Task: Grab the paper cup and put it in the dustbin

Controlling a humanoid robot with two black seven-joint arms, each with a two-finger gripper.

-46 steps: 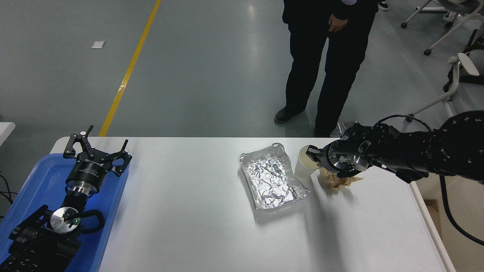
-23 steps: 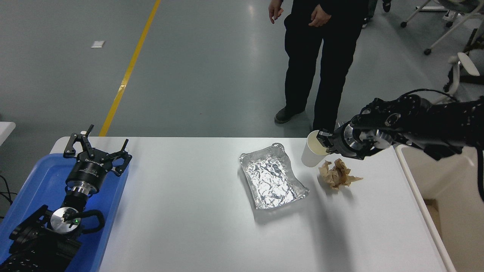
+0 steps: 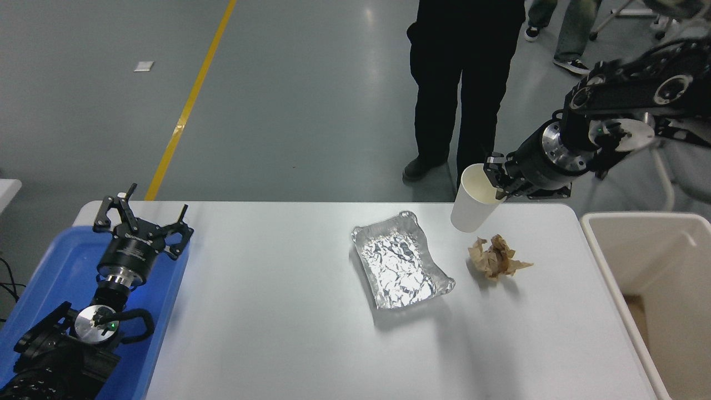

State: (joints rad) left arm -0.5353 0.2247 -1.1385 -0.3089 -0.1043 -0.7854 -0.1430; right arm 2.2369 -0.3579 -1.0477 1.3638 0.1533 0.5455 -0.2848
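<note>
The white paper cup (image 3: 473, 204) hangs tilted in the air above the table's far edge, its cream inside facing right and up. My right gripper (image 3: 496, 181) is shut on the cup's rim and reaches in from the upper right. The cream-white dustbin (image 3: 611, 261) stands off the table's right edge, to the right of and below the cup. My left gripper (image 3: 142, 222) is parked open over the blue tray at the lower left.
A crinkled foil tray (image 3: 401, 259) lies mid-table. A crumpled brown paper wad (image 3: 496, 257) lies right of it, below the cup. A blue tray (image 3: 53, 261) sits at the left edge. A person in dark trousers (image 3: 461, 83) stands at the far side; another's legs show behind.
My right gripper has lifted the paper cup off the table and carried it up and slightly right. The arm has swung upward, uncovering the dustbin. The person has shifted.
</note>
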